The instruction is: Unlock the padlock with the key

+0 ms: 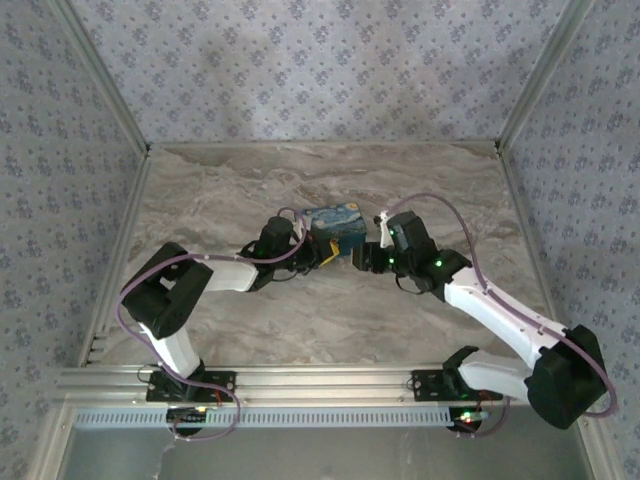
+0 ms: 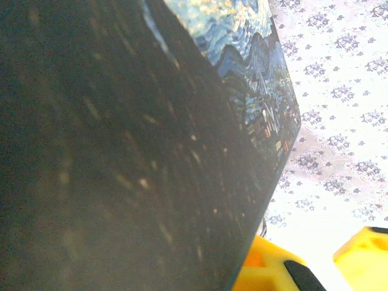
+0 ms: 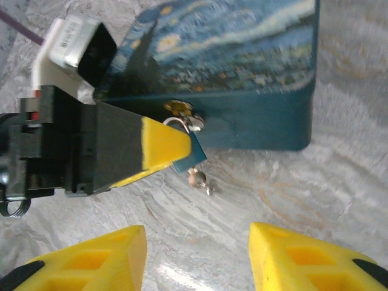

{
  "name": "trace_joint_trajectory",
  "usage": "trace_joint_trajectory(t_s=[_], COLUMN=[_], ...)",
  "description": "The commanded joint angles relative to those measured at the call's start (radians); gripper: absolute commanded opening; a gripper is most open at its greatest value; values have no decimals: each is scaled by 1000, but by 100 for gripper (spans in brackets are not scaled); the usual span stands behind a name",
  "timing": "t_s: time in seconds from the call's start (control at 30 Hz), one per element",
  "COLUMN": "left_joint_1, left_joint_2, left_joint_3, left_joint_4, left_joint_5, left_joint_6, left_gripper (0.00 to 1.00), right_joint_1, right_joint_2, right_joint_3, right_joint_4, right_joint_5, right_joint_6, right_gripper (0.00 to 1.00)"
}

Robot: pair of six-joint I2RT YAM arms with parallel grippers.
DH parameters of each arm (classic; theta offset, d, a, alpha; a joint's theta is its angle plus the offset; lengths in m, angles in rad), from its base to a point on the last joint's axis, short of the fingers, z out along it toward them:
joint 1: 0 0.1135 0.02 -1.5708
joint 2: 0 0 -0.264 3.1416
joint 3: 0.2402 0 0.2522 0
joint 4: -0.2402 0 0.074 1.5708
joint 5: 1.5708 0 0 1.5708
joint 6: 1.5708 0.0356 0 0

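A small blue padlock point(image 3: 194, 157) hangs from the hasp on the front of a blue painted tin box point(image 3: 242, 73). A silver key point(image 3: 199, 177) sticks out below the padlock. My left gripper point(image 1: 328, 252) reaches in from the left; one of its yellow fingertips point(image 3: 160, 145) covers most of the padlock, and it looks shut on it. My right gripper point(image 3: 197, 233) is open, its two yellow fingers wide apart, short of the key with bare table between. The box point(image 2: 121, 151) sits close in the left wrist view, with a yellow finger point(image 2: 267, 267) low right.
The box point(image 1: 335, 225) sits mid-table on a marbled top point(image 1: 330, 320), both grippers meeting at its near face. My right gripper point(image 1: 362, 258) comes from the right. Patterned walls enclose the table; metal rails run along the near edge.
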Motion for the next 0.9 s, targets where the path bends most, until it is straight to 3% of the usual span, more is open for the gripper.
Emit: trace_joint_trajectory(t_s=[0.0,0.37,0.87], left_joint_1=[-3,6,11], left_joint_2=[5,-7,-13], left_joint_3=[39,57,65], left_joint_4=[40,30,29], left_joint_5=[38,65,77], left_joint_6=[6,-5,-9], left_gripper=[0,1,0], right_joint_1=[51,136,138], right_joint_2=[31,195,328], right_joint_3=[75,80,106], right_joint_4=[-143,-19,68], right_joint_5=[124,170,208], right_joint_6=[-156,-247,-280], right_gripper=[53,54,50])
